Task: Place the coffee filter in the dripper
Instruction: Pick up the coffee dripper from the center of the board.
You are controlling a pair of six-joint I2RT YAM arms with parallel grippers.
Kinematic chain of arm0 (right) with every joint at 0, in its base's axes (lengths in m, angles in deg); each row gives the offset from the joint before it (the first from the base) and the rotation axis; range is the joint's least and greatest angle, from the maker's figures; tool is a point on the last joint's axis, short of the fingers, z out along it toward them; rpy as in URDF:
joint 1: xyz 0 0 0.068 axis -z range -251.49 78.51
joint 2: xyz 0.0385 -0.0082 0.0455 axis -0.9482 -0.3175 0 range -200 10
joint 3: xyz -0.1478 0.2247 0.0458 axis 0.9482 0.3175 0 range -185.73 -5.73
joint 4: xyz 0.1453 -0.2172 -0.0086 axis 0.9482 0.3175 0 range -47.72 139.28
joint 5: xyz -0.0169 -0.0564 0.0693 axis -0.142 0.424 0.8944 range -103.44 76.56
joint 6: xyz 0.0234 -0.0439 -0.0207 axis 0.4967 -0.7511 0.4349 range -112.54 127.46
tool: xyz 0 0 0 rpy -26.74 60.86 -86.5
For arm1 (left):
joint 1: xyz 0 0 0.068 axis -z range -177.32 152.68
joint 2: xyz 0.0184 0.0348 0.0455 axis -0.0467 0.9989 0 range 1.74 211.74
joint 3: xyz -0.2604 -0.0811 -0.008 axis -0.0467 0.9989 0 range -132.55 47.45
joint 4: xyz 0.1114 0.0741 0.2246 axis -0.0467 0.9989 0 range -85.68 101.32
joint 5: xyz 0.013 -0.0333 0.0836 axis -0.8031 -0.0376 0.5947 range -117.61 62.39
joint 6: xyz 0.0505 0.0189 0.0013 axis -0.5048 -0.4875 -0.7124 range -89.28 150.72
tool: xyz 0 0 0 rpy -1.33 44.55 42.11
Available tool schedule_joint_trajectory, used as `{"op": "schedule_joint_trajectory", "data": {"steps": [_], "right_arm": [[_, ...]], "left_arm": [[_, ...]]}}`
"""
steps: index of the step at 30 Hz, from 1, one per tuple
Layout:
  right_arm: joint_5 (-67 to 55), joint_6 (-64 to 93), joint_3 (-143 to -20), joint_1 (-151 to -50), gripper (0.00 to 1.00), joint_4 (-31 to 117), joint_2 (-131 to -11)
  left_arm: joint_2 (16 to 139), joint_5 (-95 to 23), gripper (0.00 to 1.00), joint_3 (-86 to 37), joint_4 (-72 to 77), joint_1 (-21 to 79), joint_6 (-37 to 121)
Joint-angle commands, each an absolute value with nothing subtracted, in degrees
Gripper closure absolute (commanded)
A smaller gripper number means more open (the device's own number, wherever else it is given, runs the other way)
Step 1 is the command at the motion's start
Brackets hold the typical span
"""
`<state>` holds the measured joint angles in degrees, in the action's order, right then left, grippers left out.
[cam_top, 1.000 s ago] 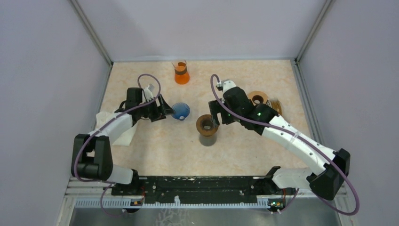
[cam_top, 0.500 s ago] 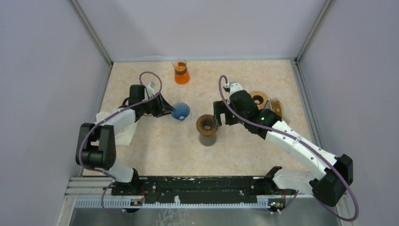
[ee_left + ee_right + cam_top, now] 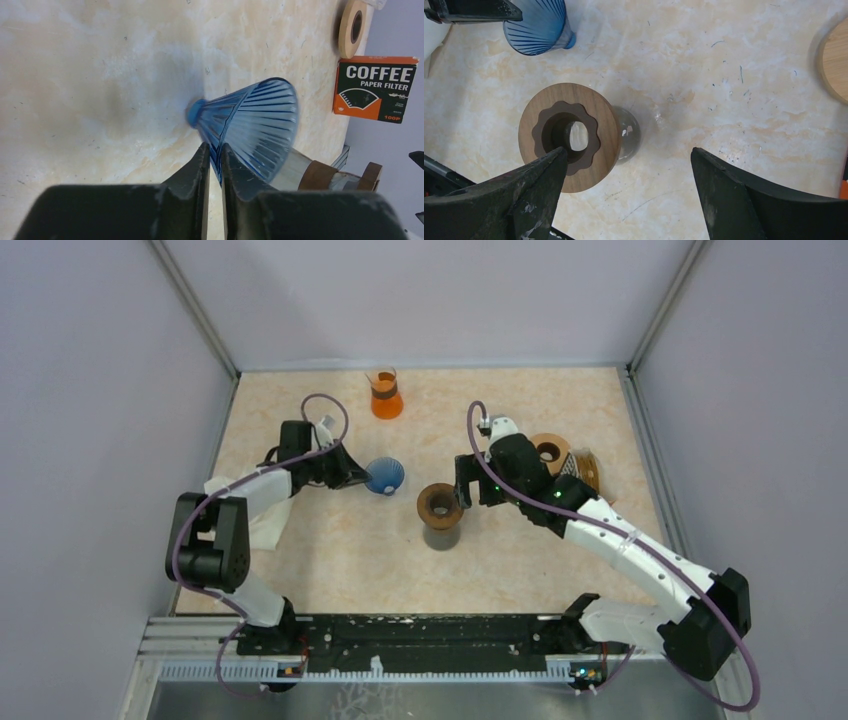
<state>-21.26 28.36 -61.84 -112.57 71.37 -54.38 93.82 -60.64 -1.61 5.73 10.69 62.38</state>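
I'd call this early: my left end effector (image 3: 214, 147) pinches the wall of the tilted blue dripper (image 3: 255, 125) low over the worktop (image 3: 100, 75), my right end effector (image 3: 627, 152) hangs spread, and the coffee filter box (image 3: 375, 89) stands well apart, with no filter in yet.

You are looking at a desk (image 3: 330, 560) with a pale beige, marble-patterned top, finely scratched in the wrist views. Plain lilac-grey panels close it in: a back wall (image 3: 430, 300), a left wall (image 3: 90, 440) and a right wall (image 3: 760, 420), joined at the far corners by slim metal strips (image 3: 195, 305). A black rail (image 3: 420, 630) runs along the near edge. Your light is even, with soft shadows.
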Motion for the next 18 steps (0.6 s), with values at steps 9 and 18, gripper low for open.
{"op": "schedule_joint_trajectory", "data": {"steps": [9, 18], "right_arm": [[-21.1, 29.1, -64.2, -112.1, 0.07, 69.2, -52.6], [-20.8, 29.8, -66.3, -112.1, 0.07, 70.4, -52.3]], "left_arm": [[90.6, -60.2, 1.0, -5.7, 11.0, 12.1, 58.6], [85.1, -58.0, 1.0, -12.4, 24.0, 12.4, 52.6]]}}
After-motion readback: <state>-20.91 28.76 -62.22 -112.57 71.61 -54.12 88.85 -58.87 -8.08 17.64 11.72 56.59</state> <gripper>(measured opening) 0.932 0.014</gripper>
